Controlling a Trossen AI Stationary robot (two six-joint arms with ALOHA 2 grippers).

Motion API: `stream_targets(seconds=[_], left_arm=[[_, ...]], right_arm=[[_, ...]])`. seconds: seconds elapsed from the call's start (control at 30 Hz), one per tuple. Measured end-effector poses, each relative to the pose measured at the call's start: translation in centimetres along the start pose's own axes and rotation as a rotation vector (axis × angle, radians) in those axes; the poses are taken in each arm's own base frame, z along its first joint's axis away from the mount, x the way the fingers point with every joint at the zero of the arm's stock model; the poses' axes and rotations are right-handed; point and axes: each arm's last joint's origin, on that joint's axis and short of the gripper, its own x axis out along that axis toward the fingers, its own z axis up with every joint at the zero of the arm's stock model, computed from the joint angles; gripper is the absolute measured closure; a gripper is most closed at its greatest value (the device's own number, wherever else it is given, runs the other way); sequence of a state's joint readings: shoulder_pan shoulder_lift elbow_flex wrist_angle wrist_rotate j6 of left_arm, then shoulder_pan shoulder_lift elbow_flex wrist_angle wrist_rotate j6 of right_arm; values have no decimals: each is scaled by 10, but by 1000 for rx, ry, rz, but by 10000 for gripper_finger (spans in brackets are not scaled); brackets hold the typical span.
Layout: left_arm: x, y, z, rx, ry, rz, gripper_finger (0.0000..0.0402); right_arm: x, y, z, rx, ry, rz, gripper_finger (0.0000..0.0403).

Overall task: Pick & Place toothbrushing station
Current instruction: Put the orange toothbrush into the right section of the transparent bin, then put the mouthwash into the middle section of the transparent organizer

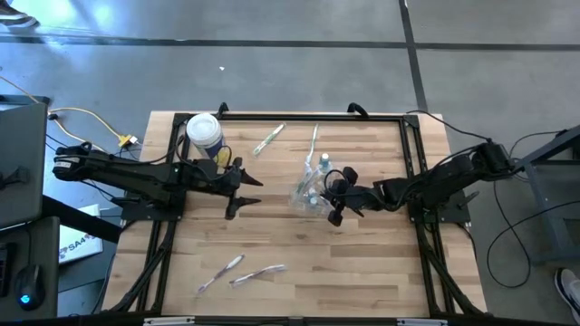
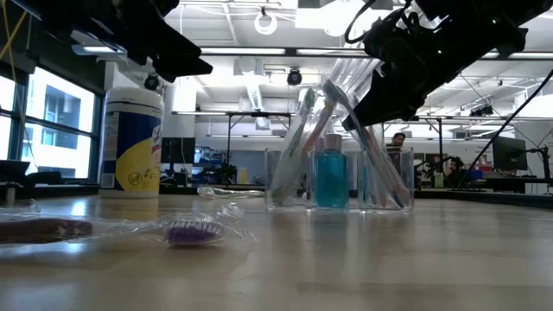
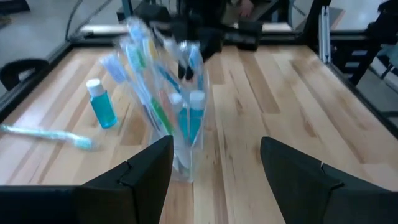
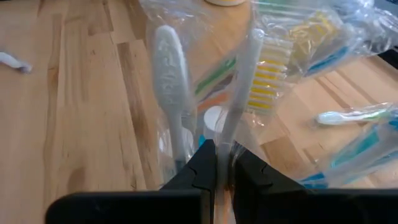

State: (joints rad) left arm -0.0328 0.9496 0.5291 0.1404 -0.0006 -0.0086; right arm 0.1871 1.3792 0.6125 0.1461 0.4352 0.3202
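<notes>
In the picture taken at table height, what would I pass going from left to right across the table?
Wrapped toothbrush with purple bristles → white tub with yellow label → clear toothbrush holder, packed with brushes and a blue bottle, with the right gripper above it.

free room: bare tabletop at lower right and centre.
obstacles: toothbrushing station at centre; tub upper left; wrapped toothbrushes lower left.

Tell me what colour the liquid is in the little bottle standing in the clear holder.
Blue-turquoise; the little bottle in the clear holder shows best in the low view.
</notes>
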Motion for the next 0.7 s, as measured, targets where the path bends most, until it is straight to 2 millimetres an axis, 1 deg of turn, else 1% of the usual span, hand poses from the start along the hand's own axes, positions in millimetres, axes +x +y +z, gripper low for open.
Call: stream_targets(seconds=[0.07, 0.1, 0.33, 0.47, 0.57, 0.7], left_arm=[[0, 0, 0, 0, 1, 0, 162], [0, 0, 0, 1, 1, 0, 162], [0, 0, 0, 3, 2, -1, 162], [0, 0, -1, 3, 8, -2, 162], [0, 0, -1, 3, 8, -3, 162], [0, 0, -1, 3, 9, -2, 162]], right_arm=[[0, 0, 0, -2, 0, 1, 387], [0, 0, 0, -4, 0, 1, 380], [-2, 0, 0, 21, 7, 23, 274], [-6, -1, 4, 26, -11, 28, 231], [-13, -2, 9, 38, -31, 34, 216], [-20, -5, 11, 40, -32, 31, 214]])
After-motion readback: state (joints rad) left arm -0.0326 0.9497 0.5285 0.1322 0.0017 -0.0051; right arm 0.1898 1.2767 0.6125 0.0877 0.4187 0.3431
